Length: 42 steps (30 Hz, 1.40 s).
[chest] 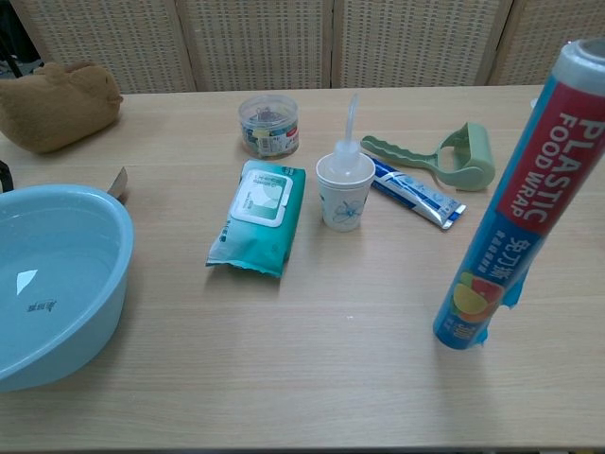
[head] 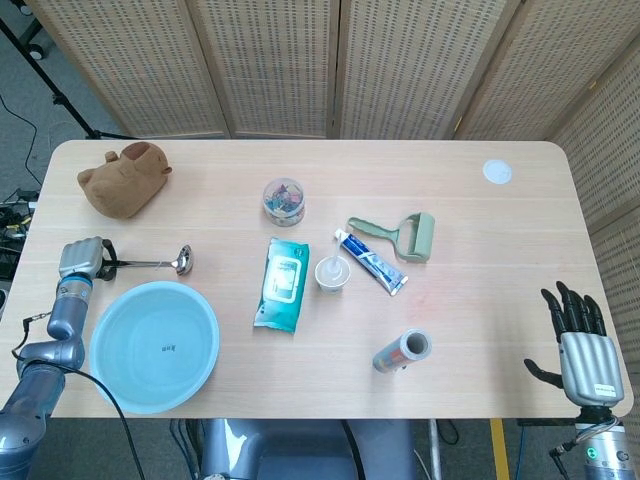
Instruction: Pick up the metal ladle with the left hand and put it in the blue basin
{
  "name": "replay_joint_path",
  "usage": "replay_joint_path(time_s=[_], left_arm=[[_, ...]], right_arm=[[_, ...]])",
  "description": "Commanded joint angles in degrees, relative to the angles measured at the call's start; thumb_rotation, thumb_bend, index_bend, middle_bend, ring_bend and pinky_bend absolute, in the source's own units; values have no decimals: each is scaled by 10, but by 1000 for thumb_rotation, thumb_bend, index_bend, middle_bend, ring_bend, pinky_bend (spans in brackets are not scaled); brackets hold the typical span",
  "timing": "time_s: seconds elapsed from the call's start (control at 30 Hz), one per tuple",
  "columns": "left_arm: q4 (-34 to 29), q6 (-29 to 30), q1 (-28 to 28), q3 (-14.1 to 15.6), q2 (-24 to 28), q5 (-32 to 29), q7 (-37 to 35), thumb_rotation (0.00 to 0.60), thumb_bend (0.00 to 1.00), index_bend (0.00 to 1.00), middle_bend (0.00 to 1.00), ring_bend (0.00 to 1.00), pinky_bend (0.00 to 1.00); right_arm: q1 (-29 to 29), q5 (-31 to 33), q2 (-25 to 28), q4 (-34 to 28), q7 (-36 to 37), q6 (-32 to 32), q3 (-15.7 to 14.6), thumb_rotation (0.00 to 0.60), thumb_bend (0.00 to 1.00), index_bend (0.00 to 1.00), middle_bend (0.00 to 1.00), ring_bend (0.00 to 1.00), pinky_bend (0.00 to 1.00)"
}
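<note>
The metal ladle (head: 160, 264) lies level just behind the blue basin (head: 118, 310), its bowl pointing right. My left hand (head: 82, 258) is at the table's left edge and grips the end of the ladle's handle. In the chest view only the ladle's bowl (chest: 118, 182) shows, behind the blue basin's rim (chest: 113, 227); a black fingertip of the left hand shows at that frame's left edge. My right hand (head: 578, 335) hangs off the table's near right corner with its fingers spread, holding nothing.
A brown plush toy (head: 123, 178) sits behind the ladle. Further right are a clip jar (head: 284, 200), a wipes pack (head: 282, 283), a paper cup (head: 333, 273), a toothpaste tube (head: 370, 261), a green roller (head: 398, 237) and a plastic wrap roll (head: 402, 351).
</note>
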Motion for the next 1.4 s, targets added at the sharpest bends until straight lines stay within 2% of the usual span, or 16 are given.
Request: replay_joint_path(time_s=[0.03, 0.13, 0.3, 0.53, 0.7, 0.97, 1.27, 1.4], left_arm=[[-10, 16, 2, -2, 9, 4, -9, 600, 574, 859, 1000, 960, 977], [-28, 42, 3, -3, 25, 10, -18, 600, 617, 881, 1000, 960, 977], [-86, 93, 15, -3, 66, 22, -32, 600, 636, 892, 1000, 960, 977], [-203, 170, 45, -6, 145, 30, -30, 600, 636, 898, 1000, 960, 977], [-309, 228, 73, -10, 213, 30, -13, 600, 636, 900, 1000, 960, 977], [-437, 288, 108, -19, 298, 20, 9, 600, 637, 900, 1000, 960, 977], [-527, 352, 140, -24, 364, 33, -9, 600, 637, 900, 1000, 960, 977], [-571, 401, 162, -17, 402, 64, -24, 600, 637, 901, 1000, 960, 977]], right_arm=[[0, -2, 2, -2, 2, 1, 0, 600, 0, 50, 0, 0, 0], [-1, -5, 4, -5, 5, 3, -1, 600, 0, 50, 0, 0, 0], [-3, -10, 8, -11, 9, 6, -3, 600, 0, 50, 0, 0, 0], [-5, -19, 14, -19, 16, 10, -7, 600, 0, 50, 0, 0, 0], [-7, -27, 17, -25, 20, 14, -10, 600, 0, 50, 0, 0, 0], [-9, -39, 23, -34, 27, 20, -14, 600, 0, 50, 0, 0, 0], [-13, -47, 31, -43, 36, 29, -14, 600, 0, 50, 0, 0, 0], [-14, -51, 34, -47, 38, 31, -15, 600, 0, 50, 0, 0, 0]])
